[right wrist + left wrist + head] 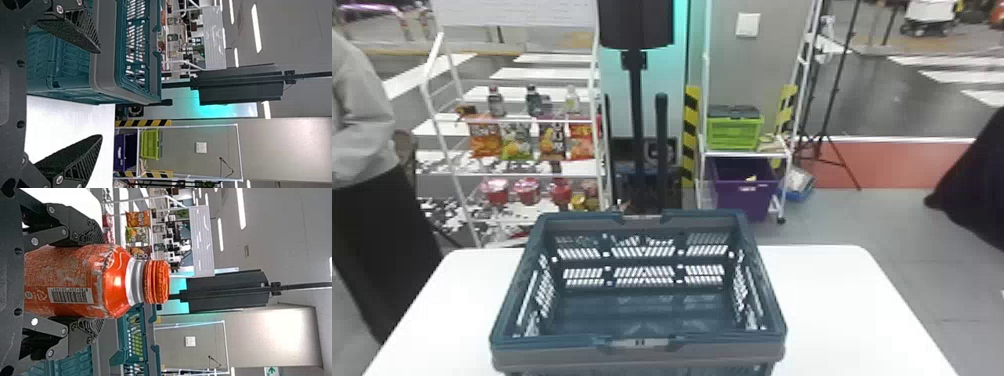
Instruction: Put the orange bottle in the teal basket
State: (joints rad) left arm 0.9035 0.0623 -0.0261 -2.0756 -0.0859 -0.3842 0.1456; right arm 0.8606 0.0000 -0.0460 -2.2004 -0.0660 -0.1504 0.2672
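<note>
In left gripper (pixel 102 282), orange bottle (pixel 74 268) clasped upright, cap (pixel 156 282) beyond fingertips, right gripper (pixel 101 94) empty, spread wide

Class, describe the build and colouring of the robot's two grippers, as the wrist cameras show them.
The right gripper is black, with wedge-shaped fingers that taper to points; their sides are ribbed and their inner faces look rough. The left gripper is also black, with ribbed fingers on jointed links dotted with silver bolt heads. Each has a dark grey crosspiece pierced by round holes.
</note>
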